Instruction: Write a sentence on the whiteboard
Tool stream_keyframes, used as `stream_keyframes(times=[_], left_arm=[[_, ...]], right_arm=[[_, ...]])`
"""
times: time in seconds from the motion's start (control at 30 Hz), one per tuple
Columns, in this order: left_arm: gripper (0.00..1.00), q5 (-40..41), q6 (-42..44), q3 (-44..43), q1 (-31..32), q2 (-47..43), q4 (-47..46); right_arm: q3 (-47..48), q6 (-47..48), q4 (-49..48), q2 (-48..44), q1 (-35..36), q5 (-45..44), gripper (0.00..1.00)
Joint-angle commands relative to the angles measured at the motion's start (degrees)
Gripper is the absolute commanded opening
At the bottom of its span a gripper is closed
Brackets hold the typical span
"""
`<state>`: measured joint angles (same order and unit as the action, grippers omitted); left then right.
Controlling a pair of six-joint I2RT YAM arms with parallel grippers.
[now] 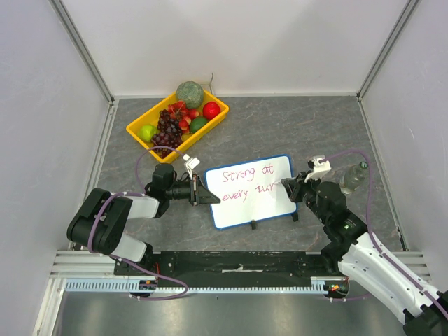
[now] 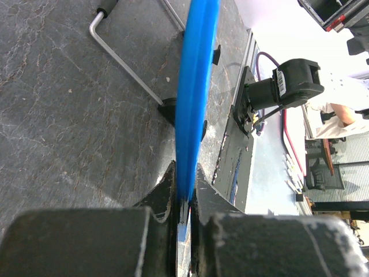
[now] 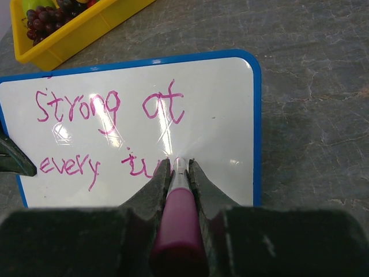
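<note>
The whiteboard [image 1: 267,198], white with a thin blue rim, lies tilted mid-table. My left gripper [image 1: 205,194] is shut on its left edge; in the left wrist view the blue rim [image 2: 195,86] runs straight between my jaws [image 2: 185,193]. Pink-red writing, the sentence [image 3: 106,107], reads "Strong at" above "every tur". My right gripper [image 3: 179,164] is shut on a pink marker [image 3: 177,216], whose tip touches the board right by the "r" of "tur". In the top view this gripper [image 1: 288,186] sits over the board's right part.
A yellow tray [image 1: 142,138] of fruit, with grapes, a melon and apples, stands at the back left of the board. A bent metal rod [image 2: 118,55] lies on the grey tabletop beside the board's black foot [image 2: 168,109]. White walls enclose the workspace.
</note>
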<state>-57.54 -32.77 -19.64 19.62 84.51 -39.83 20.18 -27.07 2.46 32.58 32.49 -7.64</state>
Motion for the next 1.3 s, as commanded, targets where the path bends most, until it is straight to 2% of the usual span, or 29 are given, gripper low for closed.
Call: stream_keyframes(times=[0.0,0.33,0.8,1.27], left_arm=[[0.02,5.24,2.28,1.18,-0.98,0.66,2.57],[0.02,5.24,2.36,1.18,-0.90,0.83,2.57],[0.02,4.81,2.36,1.18,-0.98,1.01,2.39],[0.02,4.89,2.28,1.09,-0.90,1.01,2.30]], right_arm=[[0.38,0.09,0.70,-0.67,-0.06,-0.62,0.00],[2.58,-1.14,0.71,-5.07,-0.06,-0.62,0.00],[-0.76,-0.35,-2.02,-0.85,0.03,-2.38,0.00],[-2.96,-0.53,3.16,-4.27,-0.06,-0.71,0.00]])
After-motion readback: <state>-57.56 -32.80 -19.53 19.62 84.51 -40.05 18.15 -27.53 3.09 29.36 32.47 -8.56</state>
